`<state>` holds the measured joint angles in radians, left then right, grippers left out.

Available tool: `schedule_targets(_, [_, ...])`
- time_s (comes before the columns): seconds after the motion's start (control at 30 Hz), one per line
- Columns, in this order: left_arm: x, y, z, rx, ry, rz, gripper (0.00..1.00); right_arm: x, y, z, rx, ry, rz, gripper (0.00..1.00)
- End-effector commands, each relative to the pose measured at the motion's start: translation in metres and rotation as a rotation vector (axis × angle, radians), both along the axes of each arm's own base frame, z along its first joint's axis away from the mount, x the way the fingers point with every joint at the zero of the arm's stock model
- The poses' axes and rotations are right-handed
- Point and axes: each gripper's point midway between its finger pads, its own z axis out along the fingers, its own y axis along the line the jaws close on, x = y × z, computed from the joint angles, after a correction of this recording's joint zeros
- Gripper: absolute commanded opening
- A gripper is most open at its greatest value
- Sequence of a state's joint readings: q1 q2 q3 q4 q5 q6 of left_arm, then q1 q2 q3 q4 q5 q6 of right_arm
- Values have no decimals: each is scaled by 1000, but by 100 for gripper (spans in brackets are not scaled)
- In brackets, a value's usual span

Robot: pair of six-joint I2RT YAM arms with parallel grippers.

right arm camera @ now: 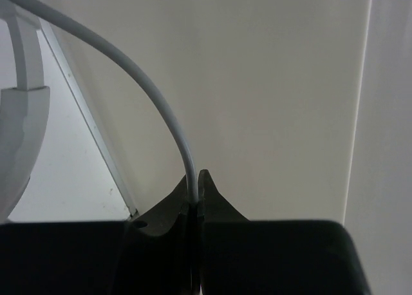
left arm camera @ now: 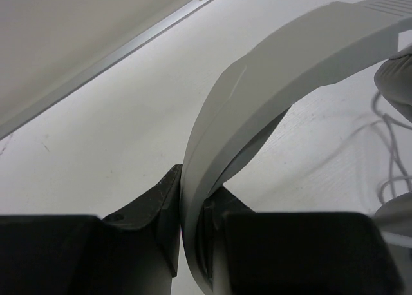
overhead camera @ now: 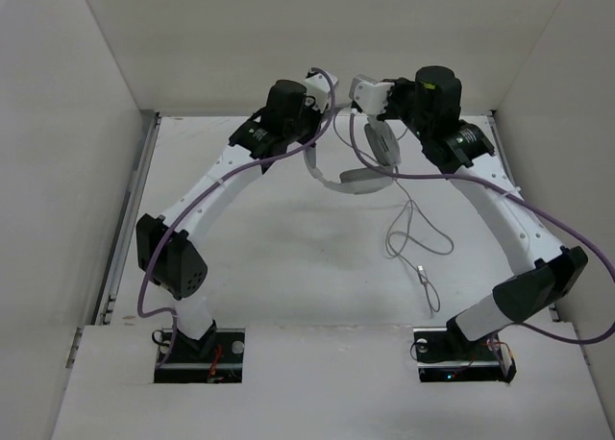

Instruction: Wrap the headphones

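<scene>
Headphones (overhead camera: pixel 363 180) sit at twelve o'clock, headband (left arm camera: pixel 270 69) clamped in the left gripper (left arm camera: pixel 192 205) as an anchor; the right gripper (right arm camera: pixel 195 190) pinches the cable (right arm camera: pixel 145 82), likely so it can wind it.

You see the headphones (overhead camera: pixel 363 178) in white and light grey. The headband (left arm camera: pixel 257 89) is a flat pale grey with one thin lighter scratch line, and the earcup (left arm camera: pixel 396 79) is a slightly darker, finely textured grey. The cable (right arm camera: pixel 154 92) reads white-grey against the plain cream wall (right arm camera: pixel 270 82). The left gripper (left arm camera: pixel 195 208) and right gripper (right arm camera: pixel 194 187) are both matte black. The arms (overhead camera: pixel 216 185) are white with black joints, and purple cables (overhead camera: pixel 143 291) run along them. Your table (overhead camera: pixel 288 267) is plain white with a few faint dark specks; its rail (left arm camera: pixel 129 49) is silver-grey.
</scene>
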<state>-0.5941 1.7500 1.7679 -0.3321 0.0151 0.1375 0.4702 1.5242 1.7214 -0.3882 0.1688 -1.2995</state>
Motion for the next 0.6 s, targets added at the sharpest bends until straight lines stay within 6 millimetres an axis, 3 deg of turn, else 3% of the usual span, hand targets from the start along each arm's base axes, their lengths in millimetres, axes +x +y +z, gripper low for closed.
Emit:
schedule_targets(0.0, [-21,-10,60,-150,-99,-69,0,0,-15,25,99,-70,-17,0])
schedule_targets(0.13, [-34,-8,72,-180,-101,-95,0,12,-35,16,147,-45,-67,0])
schedule_targets(0.27, [-41,-8,82,-216,-97,-110,0,18,-42,6,203,-8,-80,0])
schedule_targets(0.57, [-72,-24,126,-353,-105,-215,0,15,-23,-25,371,157,-15,0])
